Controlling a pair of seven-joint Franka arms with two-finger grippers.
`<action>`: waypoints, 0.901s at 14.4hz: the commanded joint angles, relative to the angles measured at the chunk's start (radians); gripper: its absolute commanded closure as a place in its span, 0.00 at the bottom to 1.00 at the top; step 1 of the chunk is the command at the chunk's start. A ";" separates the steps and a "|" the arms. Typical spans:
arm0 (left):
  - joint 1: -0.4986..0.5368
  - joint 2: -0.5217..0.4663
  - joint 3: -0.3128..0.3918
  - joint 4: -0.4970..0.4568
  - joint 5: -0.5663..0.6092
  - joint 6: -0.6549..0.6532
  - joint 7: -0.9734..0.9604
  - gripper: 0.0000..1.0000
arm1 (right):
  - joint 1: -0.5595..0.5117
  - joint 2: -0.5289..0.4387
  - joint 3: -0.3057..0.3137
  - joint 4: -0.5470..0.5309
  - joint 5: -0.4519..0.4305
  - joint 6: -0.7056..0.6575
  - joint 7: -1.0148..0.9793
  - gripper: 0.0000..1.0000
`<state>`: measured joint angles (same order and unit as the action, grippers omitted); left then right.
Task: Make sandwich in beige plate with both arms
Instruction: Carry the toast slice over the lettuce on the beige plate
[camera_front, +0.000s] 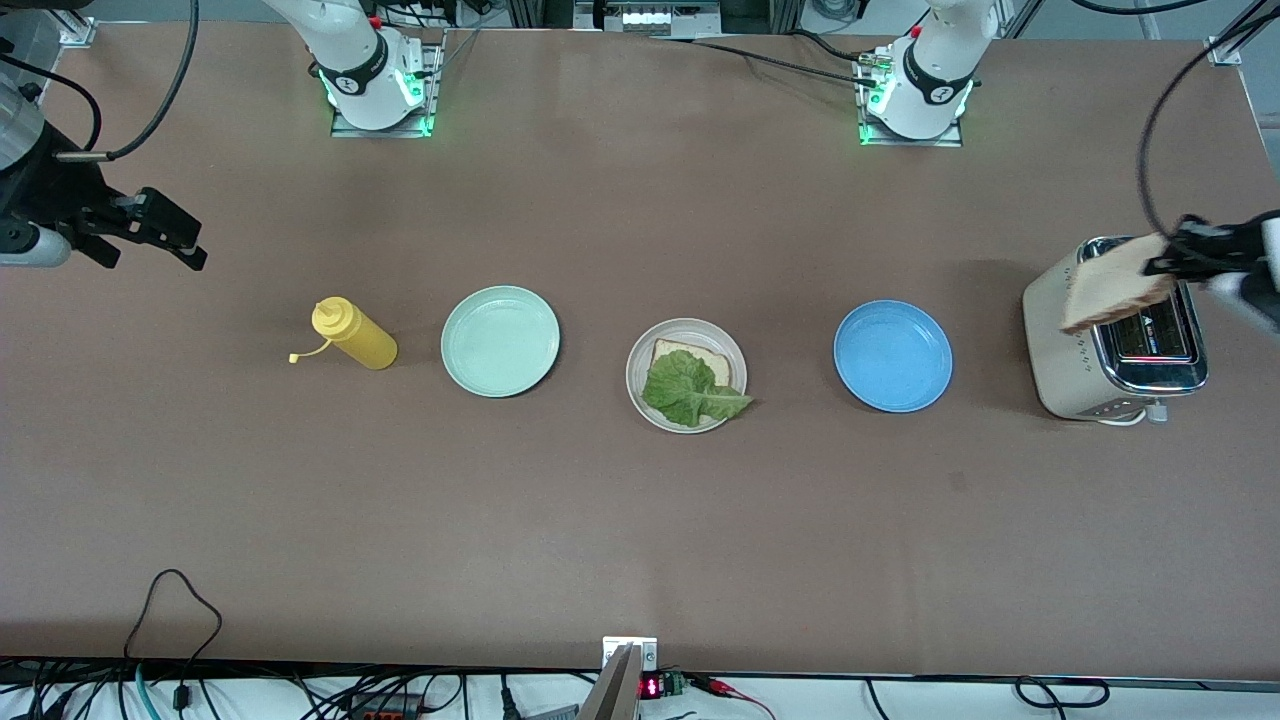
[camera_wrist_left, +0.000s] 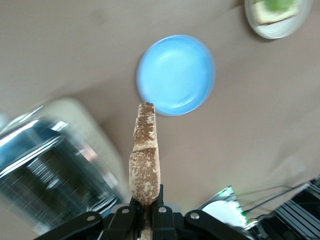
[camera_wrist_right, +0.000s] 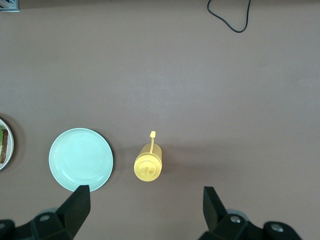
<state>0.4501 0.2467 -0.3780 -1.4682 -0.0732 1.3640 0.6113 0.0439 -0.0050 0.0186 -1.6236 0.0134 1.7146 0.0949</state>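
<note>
- Over the toaster (camera_front: 1115, 345), at the left arm's end of the table: left gripper (camera_front: 1168, 262) clamped on the edge of a second bread slice (camera_front: 1118, 283), jaws pinched together on the crust. Slice hangs clear above the slots, tilted.
- Beige plate (camera_front: 640, 392), landmark, mid-table: holds one bread slice (camera_front: 690, 355) with a lettuce leaf (camera_front: 690, 390) on top; the leaf tip overhangs the plate rim on the side toward the blue plate. Sandwich lacks only its top slice.
- Blue plate (camera_front: 893, 356) lies between the beige plate and the toaster; mint green plate (camera_front: 500, 340) just beside the beige plate toward the right arm's end, mustard bottle (camera_front: 355, 335) next after it.
- Right gripper (camera_front: 160, 232) waits, jaws wide apart, holding nothing, over bare table past the mustard bottle from the beige plate.
- Step in hand (judged): carry the slice from the toaster, across the blue plate, to the beige plate.
- To do it well: keep it high enough to clear the toaster top and the blue plate's rim; turn the slice flat before lowering; square it over the lower slice; release low so the lettuce does not shift.
- Materials: bread is light brown, square, with a darker crust, rough and crumbly at the edge in the left wrist view, and likely fragile under a hard pinch. Lettuce crinkly, limp, green. Plates round, smooth, shallow-rimmed. Toaster cream-sided with a shiny metal top. Bottle yellow plastic, standing upright, cap tethered.
</note>
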 joint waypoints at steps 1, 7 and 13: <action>-0.049 0.078 -0.022 0.002 -0.129 -0.019 -0.079 0.99 | 0.016 0.008 -0.012 0.028 -0.018 -0.030 0.000 0.00; -0.172 0.230 -0.022 -0.021 -0.512 0.186 -0.306 0.99 | 0.013 0.010 -0.012 0.031 -0.064 -0.029 -0.014 0.00; -0.313 0.298 -0.024 -0.167 -0.738 0.651 -0.308 0.99 | 0.002 0.010 -0.011 0.030 -0.067 -0.032 -0.003 0.00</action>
<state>0.1840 0.5382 -0.4040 -1.5923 -0.7424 1.8938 0.3171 0.0443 0.0018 0.0119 -1.6112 -0.0428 1.7017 0.0896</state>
